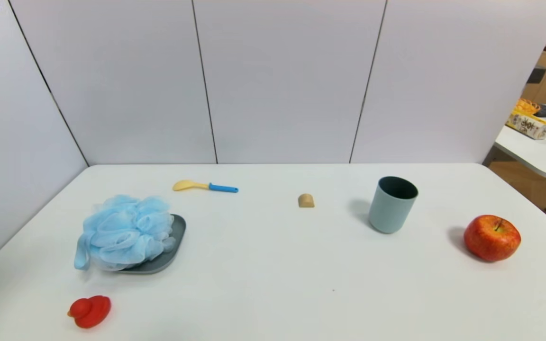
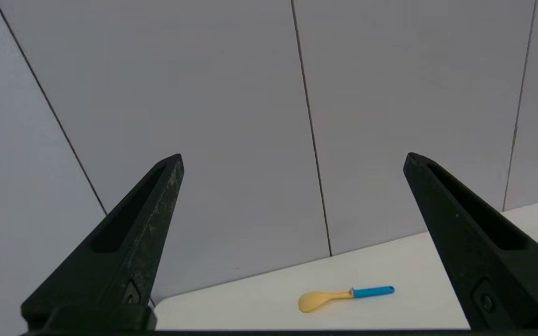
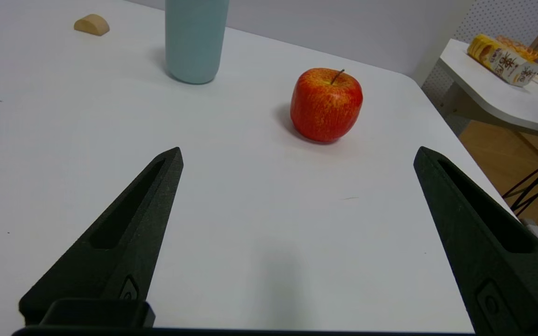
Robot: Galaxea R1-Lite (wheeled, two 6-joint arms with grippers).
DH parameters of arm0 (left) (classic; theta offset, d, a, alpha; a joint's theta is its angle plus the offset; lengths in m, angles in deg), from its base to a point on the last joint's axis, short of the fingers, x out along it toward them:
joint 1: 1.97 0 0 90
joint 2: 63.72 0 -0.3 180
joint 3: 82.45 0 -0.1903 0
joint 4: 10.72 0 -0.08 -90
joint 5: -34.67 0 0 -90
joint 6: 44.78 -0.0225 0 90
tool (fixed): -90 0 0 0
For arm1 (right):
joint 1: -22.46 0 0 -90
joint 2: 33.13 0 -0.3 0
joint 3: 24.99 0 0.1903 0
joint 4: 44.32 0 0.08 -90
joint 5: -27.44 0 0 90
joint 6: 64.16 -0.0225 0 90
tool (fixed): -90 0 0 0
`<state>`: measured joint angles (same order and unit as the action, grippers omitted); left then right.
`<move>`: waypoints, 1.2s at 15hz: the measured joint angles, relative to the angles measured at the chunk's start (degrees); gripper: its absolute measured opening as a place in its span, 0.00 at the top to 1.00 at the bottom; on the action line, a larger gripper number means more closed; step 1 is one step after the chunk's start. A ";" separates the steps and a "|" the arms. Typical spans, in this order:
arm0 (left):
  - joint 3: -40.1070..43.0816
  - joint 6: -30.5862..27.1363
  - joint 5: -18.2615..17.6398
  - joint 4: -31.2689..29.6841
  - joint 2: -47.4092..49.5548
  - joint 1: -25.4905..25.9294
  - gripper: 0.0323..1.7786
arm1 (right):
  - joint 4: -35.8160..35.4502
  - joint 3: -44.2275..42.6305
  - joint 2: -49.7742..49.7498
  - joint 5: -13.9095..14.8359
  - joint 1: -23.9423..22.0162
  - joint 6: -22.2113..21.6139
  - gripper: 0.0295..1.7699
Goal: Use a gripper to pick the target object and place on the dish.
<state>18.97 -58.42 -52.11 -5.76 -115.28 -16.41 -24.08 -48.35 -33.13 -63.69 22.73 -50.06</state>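
The light-blue bath pouf [image 1: 123, 233] sat on the grey dish [image 1: 177, 237] at the left of the head view, covering most of it, with a red rubber duck [image 1: 89, 311] just below in the lower left. The left gripper [image 2: 293, 158] had its fingers spread wide with nothing between them, a yellow spoon [image 2: 345, 297] low in its view. The right gripper [image 3: 297, 154] was spread wide too, over bare table [image 3: 250, 224] near the apple [image 3: 326, 104] and grey-blue cup [image 3: 195, 39].

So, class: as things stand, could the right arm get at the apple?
Probably yes. The right gripper is open, its fingers spread wider than the apple, which sits straight ahead on bare table. The cup stands off to one side, apart from it.
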 joint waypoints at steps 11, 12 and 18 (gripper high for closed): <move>29.06 -6.97 0.46 -3.58 33.63 10.41 0.05 | 0.02 0.00 0.00 -0.02 0.02 0.02 0.03; 29.50 -5.79 0.35 -3.52 34.68 12.79 0.05 | 0.02 0.00 0.00 0.00 0.02 0.02 0.03; 40.63 -4.00 0.06 -3.50 43.86 15.47 0.05 | 0.02 0.00 0.00 0.00 0.02 -0.05 0.03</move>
<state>59.61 -62.42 -52.05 -9.26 -71.42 -0.94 -24.06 -48.35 -33.13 -63.69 22.75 -50.11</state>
